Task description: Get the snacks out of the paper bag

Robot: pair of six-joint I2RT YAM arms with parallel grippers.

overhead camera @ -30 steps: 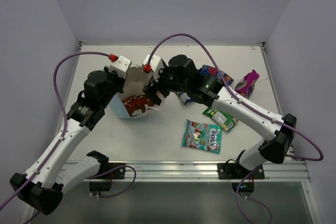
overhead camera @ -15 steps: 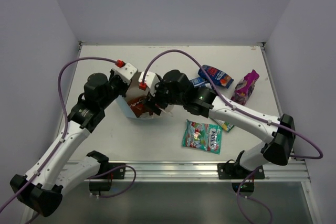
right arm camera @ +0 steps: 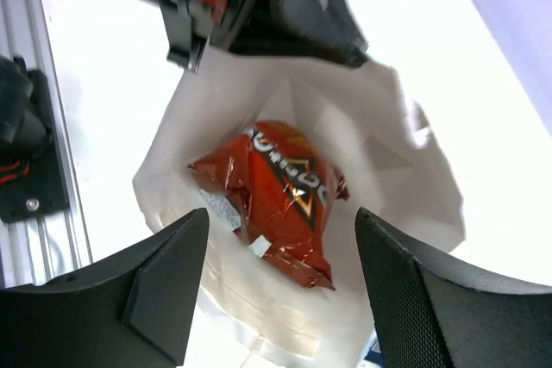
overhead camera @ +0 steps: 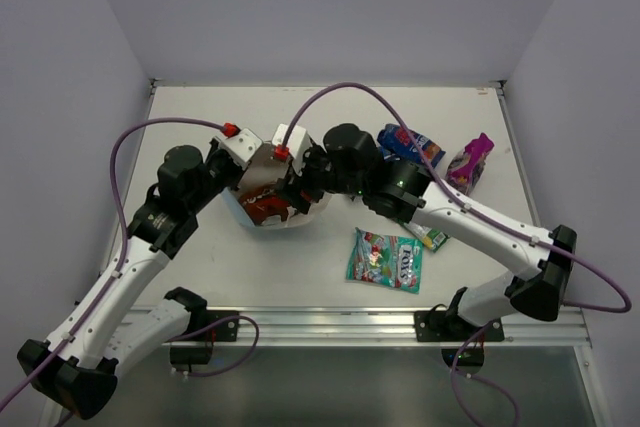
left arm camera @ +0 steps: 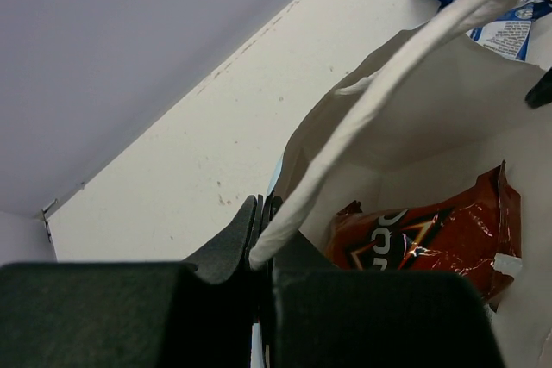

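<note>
The paper bag stands left of the table's middle, its white inside showing. A red-orange Doritos packet lies at its bottom and also shows in the left wrist view and from above. My left gripper is shut on the bag's rim by the white loop handle. My right gripper is open and empty, its jaws wide apart above the bag's mouth, over the Doritos packet without touching it. In the top view it hangs at the bag's right rim.
On the table right of the bag lie a teal packet, a green-yellow packet partly under my right arm, a dark blue and red packet, a blue-white packet and a magenta-purple packet. A metal rail runs along the near edge.
My right gripper has barely moved at the bag's mouth. The bag has shifted a little to the right and its mouth now gapes wider. My left gripper keeps its hold.
</note>
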